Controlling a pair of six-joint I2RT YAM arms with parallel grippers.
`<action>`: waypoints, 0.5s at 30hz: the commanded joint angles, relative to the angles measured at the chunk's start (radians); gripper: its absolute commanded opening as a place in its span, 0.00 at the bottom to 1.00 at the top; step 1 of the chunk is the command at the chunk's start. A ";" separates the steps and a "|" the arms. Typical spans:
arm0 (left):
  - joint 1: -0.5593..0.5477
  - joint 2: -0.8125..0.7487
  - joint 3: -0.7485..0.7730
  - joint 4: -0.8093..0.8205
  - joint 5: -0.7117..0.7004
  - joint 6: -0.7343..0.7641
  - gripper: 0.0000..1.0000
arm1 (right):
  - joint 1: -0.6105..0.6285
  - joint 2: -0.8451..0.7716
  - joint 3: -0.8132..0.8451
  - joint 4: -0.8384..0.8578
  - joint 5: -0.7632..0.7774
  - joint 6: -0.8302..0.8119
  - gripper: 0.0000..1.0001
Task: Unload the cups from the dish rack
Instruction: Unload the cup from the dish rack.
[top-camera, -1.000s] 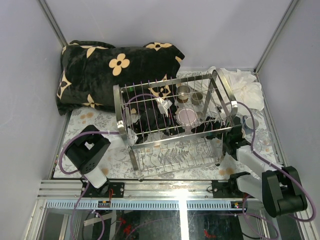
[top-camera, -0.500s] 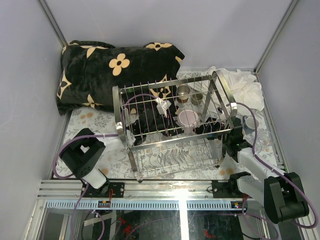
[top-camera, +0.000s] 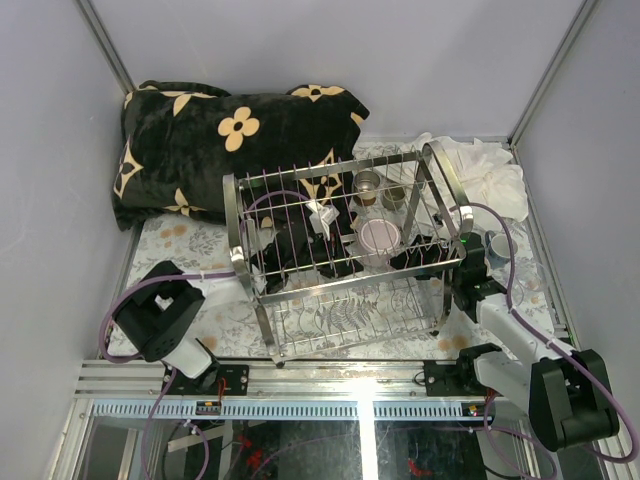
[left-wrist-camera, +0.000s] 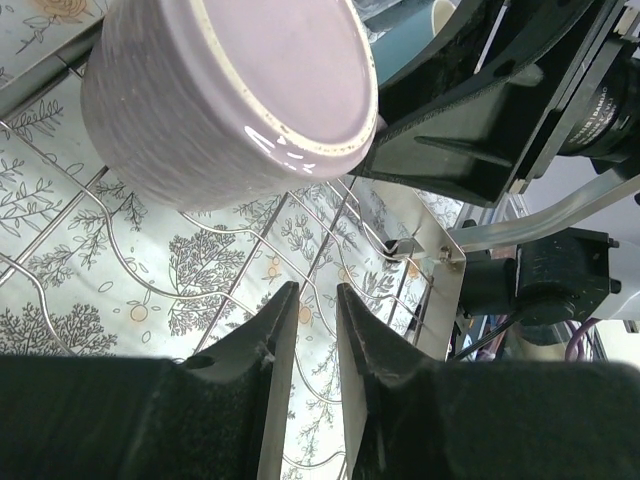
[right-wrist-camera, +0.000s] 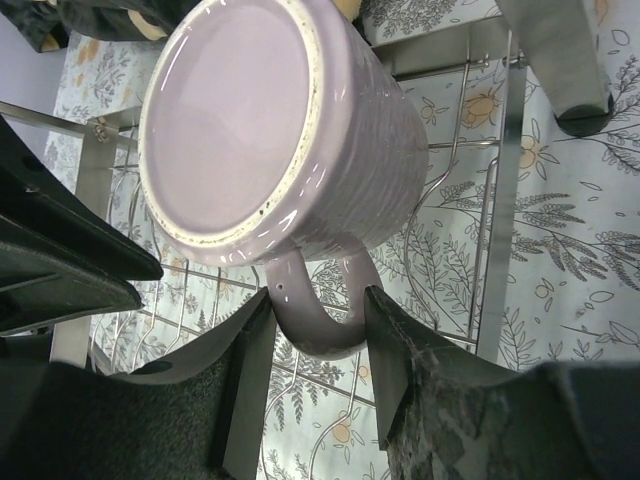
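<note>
Clamps right jaws on either side of the handle (right-wrist-camera: 320, 335) of the pink-mauve mug (right-wrist-camera: 290, 140), upturned in the dish rack (top-camera: 447, 185), above its lower wires. Holds left jaws nearly together, empty, just below the mug, not touching, over the floral table (top-camera: 180, 240).

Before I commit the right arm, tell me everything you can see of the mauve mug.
The mauve mug is glossy ceramic with a finely ribbed wall, a pale unglazed foot ring and one loop handle. It sits inverted, base up, in the dish rack, right of middle. The right pincer straddles the handle, fingers apparently touching both sides; a firm clamp cannot be confirmed.
</note>
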 joint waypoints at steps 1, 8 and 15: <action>-0.001 -0.054 -0.022 0.031 -0.036 0.019 0.21 | 0.008 -0.025 0.040 -0.099 0.088 -0.037 0.45; -0.001 -0.083 -0.038 0.009 -0.040 0.038 0.22 | 0.011 -0.031 0.052 -0.110 0.052 -0.047 0.51; -0.002 -0.085 -0.046 0.015 -0.036 0.041 0.23 | 0.023 0.016 0.059 -0.067 0.035 -0.044 0.53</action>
